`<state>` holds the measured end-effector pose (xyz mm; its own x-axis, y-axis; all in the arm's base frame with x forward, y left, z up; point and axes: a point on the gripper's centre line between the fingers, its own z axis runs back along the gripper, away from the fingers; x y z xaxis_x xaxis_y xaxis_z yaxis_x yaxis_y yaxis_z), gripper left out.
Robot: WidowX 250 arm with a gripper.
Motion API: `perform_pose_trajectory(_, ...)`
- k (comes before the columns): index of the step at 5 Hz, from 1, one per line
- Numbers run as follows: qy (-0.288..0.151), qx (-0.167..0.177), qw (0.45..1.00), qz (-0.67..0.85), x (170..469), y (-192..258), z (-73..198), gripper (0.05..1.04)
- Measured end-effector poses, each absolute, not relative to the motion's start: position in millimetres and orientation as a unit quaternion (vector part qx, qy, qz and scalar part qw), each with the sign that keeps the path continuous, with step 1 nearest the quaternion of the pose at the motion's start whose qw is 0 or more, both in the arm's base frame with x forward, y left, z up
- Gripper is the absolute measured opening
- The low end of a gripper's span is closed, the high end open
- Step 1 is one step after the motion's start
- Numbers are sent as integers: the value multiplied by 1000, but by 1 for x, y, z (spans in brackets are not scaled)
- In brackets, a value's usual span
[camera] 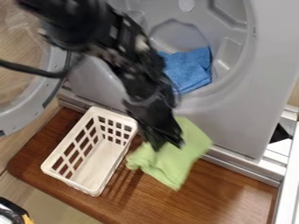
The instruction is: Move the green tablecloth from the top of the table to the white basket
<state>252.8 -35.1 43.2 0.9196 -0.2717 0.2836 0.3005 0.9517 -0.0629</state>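
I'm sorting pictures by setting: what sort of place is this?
Probably a laundry corner: a front-loading machine with its round door open, a blue cloth inside, and a white basket in front.

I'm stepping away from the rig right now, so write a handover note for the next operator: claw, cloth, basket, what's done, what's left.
Claw: raised above the table top, with the green cloth lifted in it; whether it has a firm hold, I can't tell.
Green cloth: hanging from the claw, beside the white basket, on its right in the view.
Basket: upright on the brown wooden top.
Done: the claw has lifted the cloth.
Left: confirm the grip, bring the cloth over the basket, release it inside.
Leave alone: blue cloth in the machine's opening.
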Motion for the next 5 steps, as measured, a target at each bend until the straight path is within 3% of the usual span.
perform_pose_trajectory(1,-132,-60,982,-119,237,-10,49,78)
perform_pose_trajectory(3,-123,-60,986,-97,221,52,32,74)
perform_pose_trajectory(5,-92,-68,992,-61,221,90,-15,74)
